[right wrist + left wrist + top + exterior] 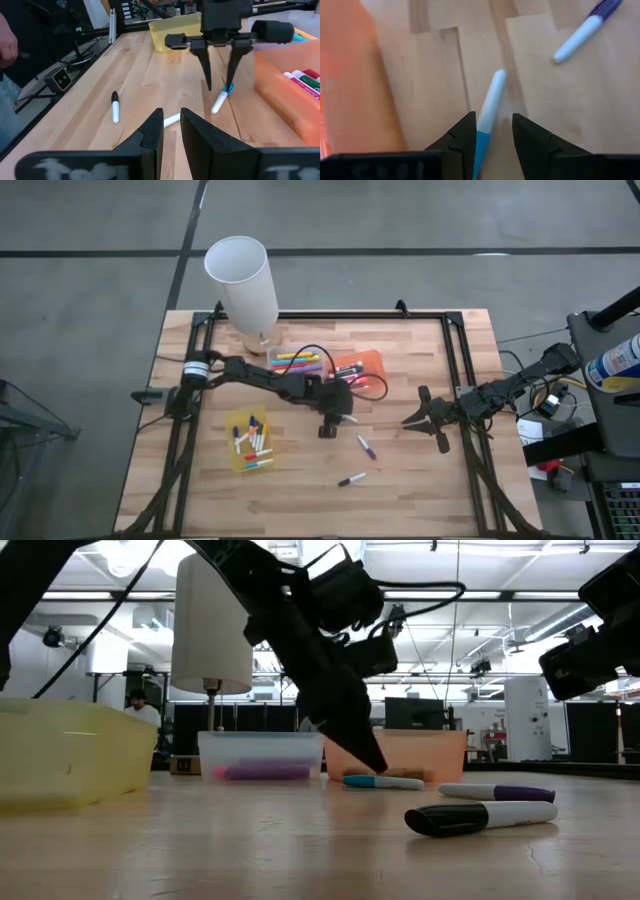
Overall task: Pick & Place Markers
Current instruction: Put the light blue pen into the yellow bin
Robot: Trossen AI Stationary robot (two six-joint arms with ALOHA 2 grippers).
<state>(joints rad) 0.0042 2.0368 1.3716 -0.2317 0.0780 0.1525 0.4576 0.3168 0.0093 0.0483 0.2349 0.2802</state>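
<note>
The left hand (492,137) straddles a blue-capped marker (489,107) with fingers apart, its cap end cut off; the right hand (171,127) waits, fingers narrow.

In the left wrist view, the blue cap end of the marker (487,112) between the left end effector (492,131) fingers runs behind them, so contact cannot be told. The purple-capped marker (582,30) is cut by that picture's edge. Markers in the yellow tray (252,442) are too small to count from above.
</note>
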